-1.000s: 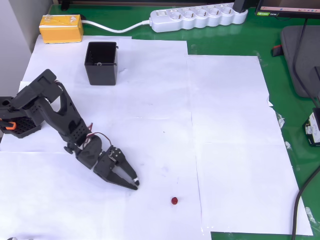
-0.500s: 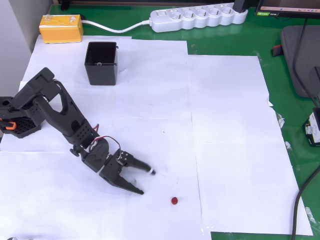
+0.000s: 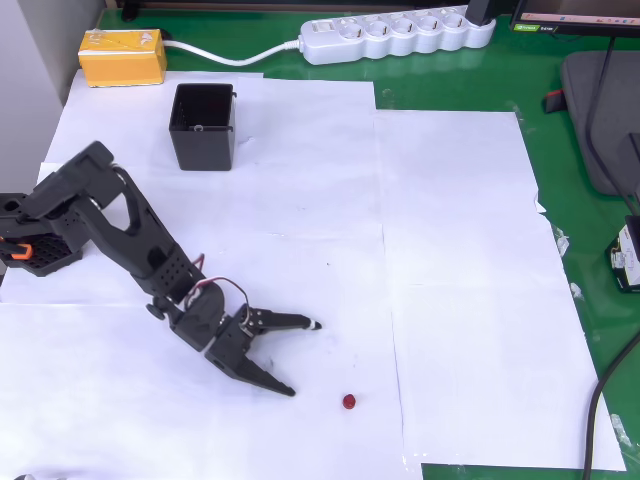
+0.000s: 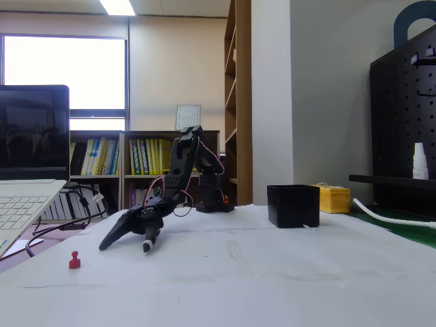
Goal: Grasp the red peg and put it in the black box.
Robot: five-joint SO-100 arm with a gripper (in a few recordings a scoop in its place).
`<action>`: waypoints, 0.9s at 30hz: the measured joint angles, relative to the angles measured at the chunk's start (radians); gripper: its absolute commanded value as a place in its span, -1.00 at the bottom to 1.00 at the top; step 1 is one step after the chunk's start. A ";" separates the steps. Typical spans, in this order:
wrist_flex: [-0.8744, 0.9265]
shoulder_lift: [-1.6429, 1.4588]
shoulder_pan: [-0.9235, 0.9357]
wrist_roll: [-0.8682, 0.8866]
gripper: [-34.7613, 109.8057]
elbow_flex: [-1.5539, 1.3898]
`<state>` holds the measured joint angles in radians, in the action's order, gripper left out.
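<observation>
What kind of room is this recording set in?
Most likely an office or lab desk. Bookshelves and a pegboard stand behind the table, an open laptop sits beside the arm, and a power strip lies on the green mat.

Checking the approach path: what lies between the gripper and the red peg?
Nothing: overhead, only bare white paper separates the open gripper from the red peg.

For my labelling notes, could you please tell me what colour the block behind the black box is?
Yellow; the block shows best in the overhead view.
</observation>
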<state>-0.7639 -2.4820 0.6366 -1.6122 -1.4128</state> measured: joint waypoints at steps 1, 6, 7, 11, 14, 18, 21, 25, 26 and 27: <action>0.014 -0.017 -0.002 0.000 0.08 -0.032; 0.049 -0.078 -0.006 0.017 0.08 -0.152; 0.052 -0.087 -0.006 0.020 0.08 -0.175; 0.100 -0.123 -0.015 0.040 0.08 -0.256; 0.133 -0.149 -0.015 0.052 0.08 -0.314; 0.199 -0.176 -0.031 0.054 0.08 -0.400; 0.252 -0.193 -0.031 0.054 0.08 -0.453; 0.278 -0.204 -0.031 0.054 0.08 -0.488; 0.287 -0.212 -0.034 0.051 0.08 -0.502; 0.298 -0.221 -0.041 0.046 0.08 -0.520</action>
<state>-0.4663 -2.7029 0.5952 -1.5662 -1.9328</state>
